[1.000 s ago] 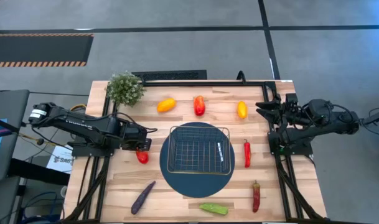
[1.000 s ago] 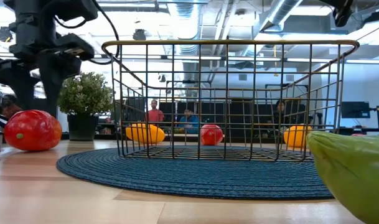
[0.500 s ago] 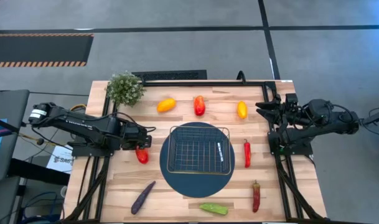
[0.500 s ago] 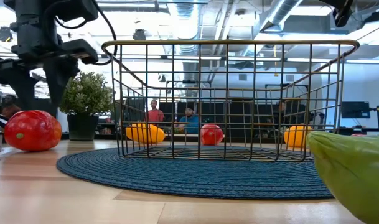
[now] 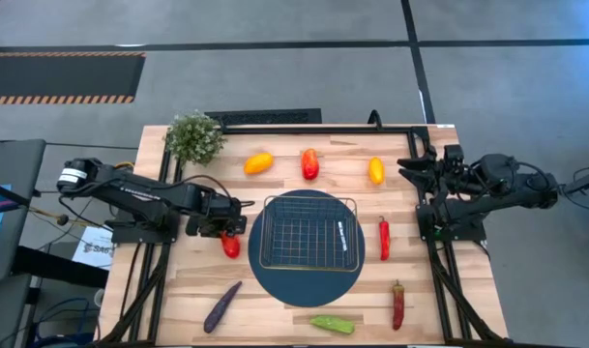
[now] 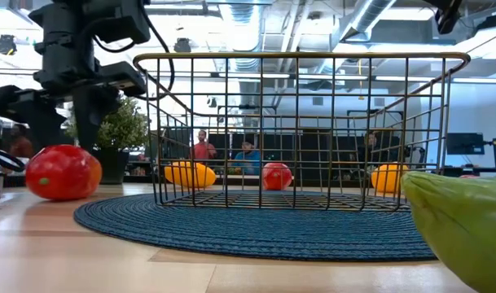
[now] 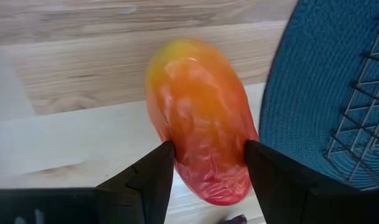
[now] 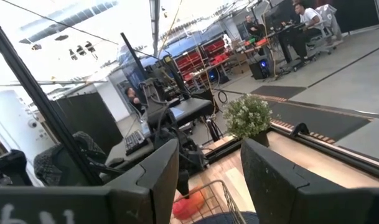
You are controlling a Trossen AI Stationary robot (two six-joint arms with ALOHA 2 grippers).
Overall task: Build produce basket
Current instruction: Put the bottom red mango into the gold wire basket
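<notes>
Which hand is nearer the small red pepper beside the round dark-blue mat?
Left. The left hand is part open around the small red pepper at the round dark-blue mat's left edge. The right hand sits open at the table's far right edge, across the wire-mesh basket.

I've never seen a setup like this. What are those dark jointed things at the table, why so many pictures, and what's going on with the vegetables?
They are two robot arms, each ending in a two-fingered claw. One camera looks straight down, one sits at table height, and one rides on each wrist.

On the wooden table lie small peppers and vegetables around a wire basket that stands on a round blue mat. A potted plant is at a corner.

The left claw has its fingers part open around a red-orange pepper beside the mat. The right claw waits at the table's edge, fingers apart, holding nothing. The basket looks empty.
</notes>
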